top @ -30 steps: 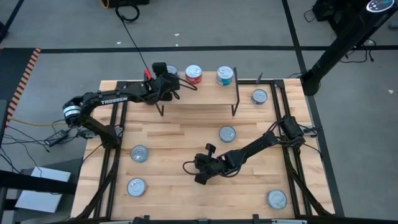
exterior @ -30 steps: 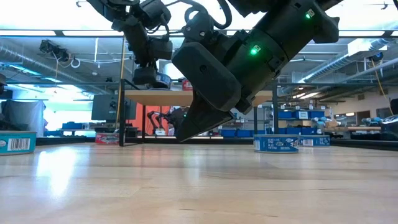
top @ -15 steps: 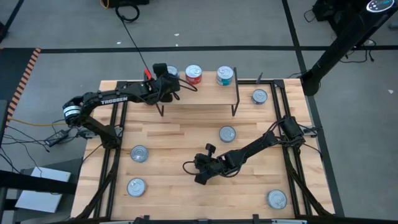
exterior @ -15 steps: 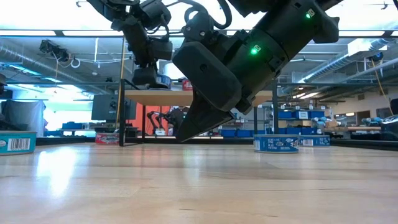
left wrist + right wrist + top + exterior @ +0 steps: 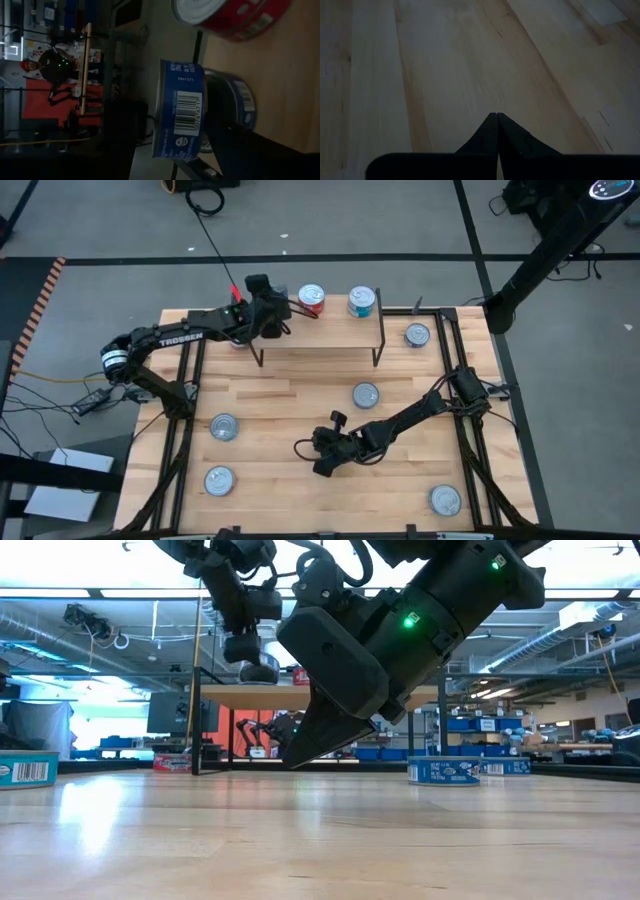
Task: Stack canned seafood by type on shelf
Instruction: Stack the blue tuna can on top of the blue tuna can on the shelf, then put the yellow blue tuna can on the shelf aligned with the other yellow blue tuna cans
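My left gripper (image 5: 272,302) is over the left end of the shelf (image 5: 330,330), holding a blue tin (image 5: 180,117). That tin hangs just above a second blue tin (image 5: 240,105), which stands on the plank. A red tin (image 5: 312,298) and a teal tin (image 5: 361,301) stand further right on the shelf. My right gripper (image 5: 316,440) is shut and holds nothing. It points down at the middle of the table, its tips (image 5: 290,762) just above the wood. My left gripper holds the blue tin clear of the shelf, tilted, label side (image 5: 182,105) toward the camera. It reaches in nearly level from the table's left. One dark finger (image 5: 240,152) shows by the tin's underside. The other finger is lost in the dark.
Several loose tins stand on the slatted table: one mid-table (image 5: 365,394), one right of the shelf (image 5: 417,334), two near the left side (image 5: 224,427) (image 5: 218,480), one at the near right corner (image 5: 445,500). Black frame rails run along both table sides.
My left gripper has risen slightly above the shelf's left end with the blue tin. It now covers the silver top that showed beside it before.
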Available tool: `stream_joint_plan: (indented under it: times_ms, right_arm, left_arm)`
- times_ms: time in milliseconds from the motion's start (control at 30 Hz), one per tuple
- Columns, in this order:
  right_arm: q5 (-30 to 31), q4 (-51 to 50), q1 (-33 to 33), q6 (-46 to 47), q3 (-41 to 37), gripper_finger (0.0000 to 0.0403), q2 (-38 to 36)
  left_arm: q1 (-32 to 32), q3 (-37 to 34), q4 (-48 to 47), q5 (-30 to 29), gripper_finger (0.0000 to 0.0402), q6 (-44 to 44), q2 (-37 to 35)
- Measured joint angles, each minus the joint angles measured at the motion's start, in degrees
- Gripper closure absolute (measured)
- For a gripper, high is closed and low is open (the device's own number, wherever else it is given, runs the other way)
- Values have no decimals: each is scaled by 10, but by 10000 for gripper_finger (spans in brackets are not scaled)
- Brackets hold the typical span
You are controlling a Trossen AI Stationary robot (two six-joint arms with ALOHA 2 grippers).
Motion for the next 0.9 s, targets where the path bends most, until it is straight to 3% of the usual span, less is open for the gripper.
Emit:
stream_joint_plan:
  times_ms: [167, 900]
  right_arm:
    - [0, 0, 0, 0, 0, 391, 0]
    - [0, 0, 0, -1, 0, 391, 0]
  left_arm:
    - [0, 1, -41, 35, 163, -20, 0]
    - [-2, 0, -6, 18, 164, -11, -3]
